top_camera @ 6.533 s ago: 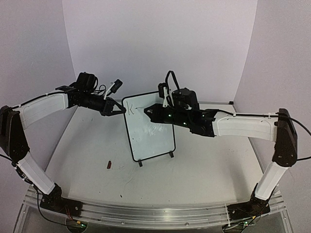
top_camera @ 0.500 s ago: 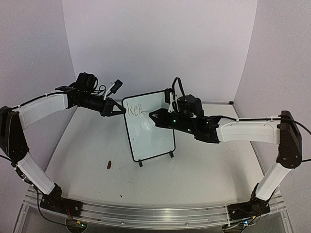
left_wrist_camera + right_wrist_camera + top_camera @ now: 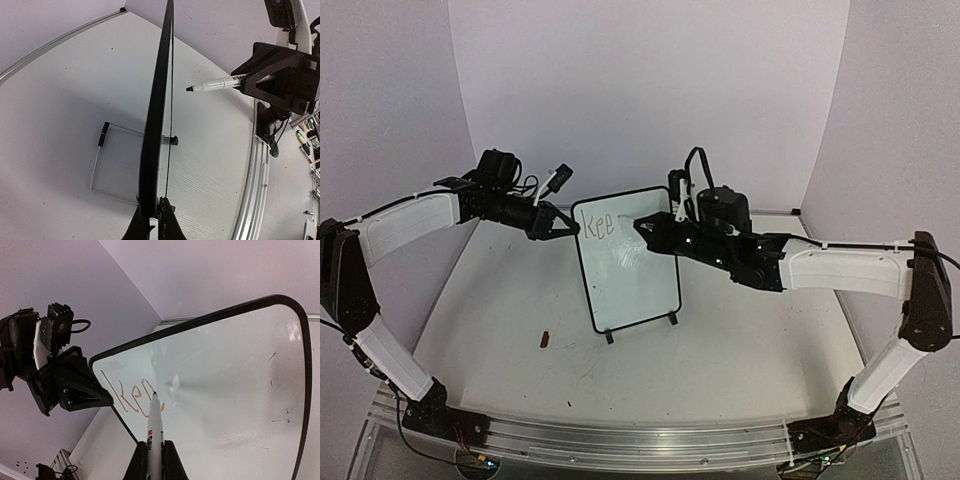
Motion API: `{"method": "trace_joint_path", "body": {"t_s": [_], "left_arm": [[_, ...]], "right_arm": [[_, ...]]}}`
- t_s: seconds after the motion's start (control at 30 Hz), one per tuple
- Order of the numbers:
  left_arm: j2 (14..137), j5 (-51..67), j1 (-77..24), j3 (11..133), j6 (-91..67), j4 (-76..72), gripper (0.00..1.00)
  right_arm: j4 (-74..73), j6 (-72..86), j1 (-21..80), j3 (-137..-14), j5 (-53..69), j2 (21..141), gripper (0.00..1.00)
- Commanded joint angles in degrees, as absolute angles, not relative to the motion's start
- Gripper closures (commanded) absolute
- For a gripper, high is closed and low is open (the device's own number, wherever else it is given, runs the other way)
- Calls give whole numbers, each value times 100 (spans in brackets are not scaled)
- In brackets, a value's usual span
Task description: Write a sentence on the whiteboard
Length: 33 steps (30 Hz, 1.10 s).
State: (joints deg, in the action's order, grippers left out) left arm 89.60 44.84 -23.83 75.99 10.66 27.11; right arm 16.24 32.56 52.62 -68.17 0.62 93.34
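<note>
The whiteboard [image 3: 630, 275] stands upright on its two black feet at mid-table. Of the sentence, only the letters "Kee" [image 3: 595, 222] show, at its top left. My left gripper [image 3: 560, 226] is shut on the board's upper left edge; the left wrist view shows the board edge-on [image 3: 159, 100] between its jaws. My right gripper [image 3: 645, 228] is shut on a white marker [image 3: 155, 422], whose black tip sits just right of the letters [image 3: 131, 399]. In the left wrist view the marker [image 3: 215, 85] tip stands slightly off the board's face.
A small dark red cap [image 3: 546, 339] lies on the table left of the board. A thin wire stand [image 3: 107, 160] sits behind the board. The metal rail [image 3: 620, 440] runs along the near edge. The walls enclose the back and sides.
Earlier only "K" was on the board; now it reads "Kee". In the last half second my right gripper and marker have shifted slightly right and up. The left arm has not moved.
</note>
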Motion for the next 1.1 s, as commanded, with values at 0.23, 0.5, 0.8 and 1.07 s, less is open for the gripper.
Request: {"method": "trace_joint_path", "body": {"t_s": [0.23, 0.5, 0.8, 1.07], "left_arm": [[8794, 4263, -2413, 7562, 1316, 2838, 100], [8800, 4242, -2438, 7567, 1328, 2849, 100], [8802, 4233, -2448, 7567, 1342, 2858, 100], [8798, 4219, -2454, 7567, 1346, 2858, 100]], "right_arm": [[1673, 3093, 5236, -7396, -42, 9633, 100], [1600, 3143, 5237, -7373, -149, 9717, 100], [1430, 3153, 5224, -7308, -277, 9736, 100], [1362, 3356, 5229, -6840, -213, 9595, 100]]}}
